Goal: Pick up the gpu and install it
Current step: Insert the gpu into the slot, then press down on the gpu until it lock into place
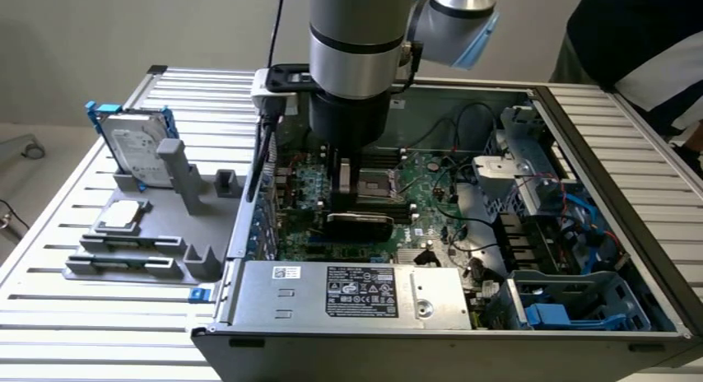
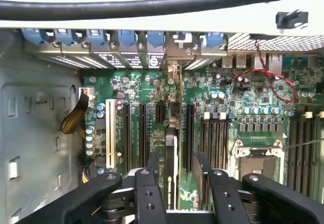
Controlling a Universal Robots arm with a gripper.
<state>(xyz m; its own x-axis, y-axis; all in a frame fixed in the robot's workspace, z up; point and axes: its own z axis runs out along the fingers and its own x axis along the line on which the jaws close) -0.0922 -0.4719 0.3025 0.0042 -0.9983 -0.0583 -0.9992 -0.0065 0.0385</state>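
Down on the motherboard point(image 2: 223, 97) we find the gpu point(image 2: 171, 173) standing on edge in a slot. We judge the pick-up done and the install nearly made, though we cannot tell whether it is fully seated. The end effector point(image 2: 176, 159) straddles it, part open, with a gap showing on each side, inside the open case point(image 1: 439, 349) on the worktop point(image 1: 66, 316).

The exterior view looks steeply down from above one edge of the ribbed silver metal table point(image 1: 66, 316), taking in the whole open dark-grey computer case point(image 1: 439, 357). The wrist view sits just behind the black two-fingered gripper point(image 2: 177, 158) and faces down, close over the green motherboard point(image 2: 228, 92) inside the case. Both views share this board.
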